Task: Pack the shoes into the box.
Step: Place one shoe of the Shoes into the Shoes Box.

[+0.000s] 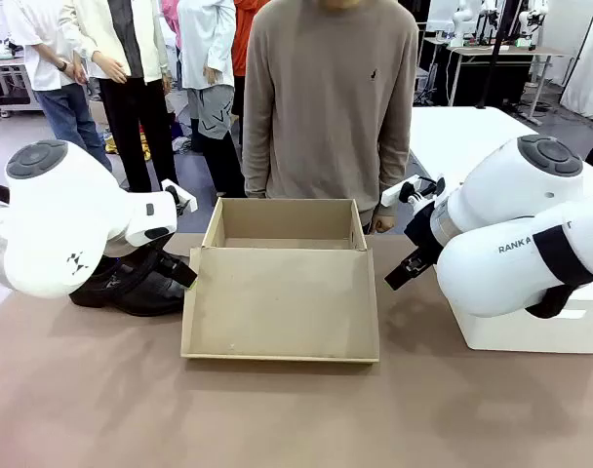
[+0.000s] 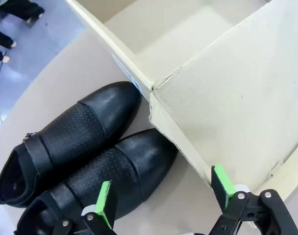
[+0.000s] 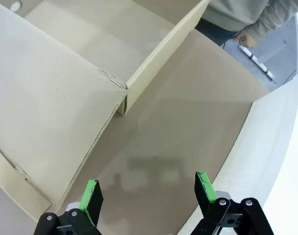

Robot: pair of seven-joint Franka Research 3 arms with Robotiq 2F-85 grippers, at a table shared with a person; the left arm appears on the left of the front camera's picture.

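— Has anything been packed yet?
— Nothing. The box [image 1: 287,222] is seen open and empty in the middle of the table [image 1: 277,419]. The shoes [image 2: 80,132] are set side by side just beside its left corner, toes perhaps touching the cardboard, though that cannot be settled.
— And the claws?
— Both are spread, with nothing held. The left gripper [image 2: 162,188] is poised over the nearer shoe's toe, and the right gripper [image 3: 148,188] over bare table at the box's other side. Both shoes are yet to be lifted in, and the lid [image 1: 282,307] is yet to be folded over.
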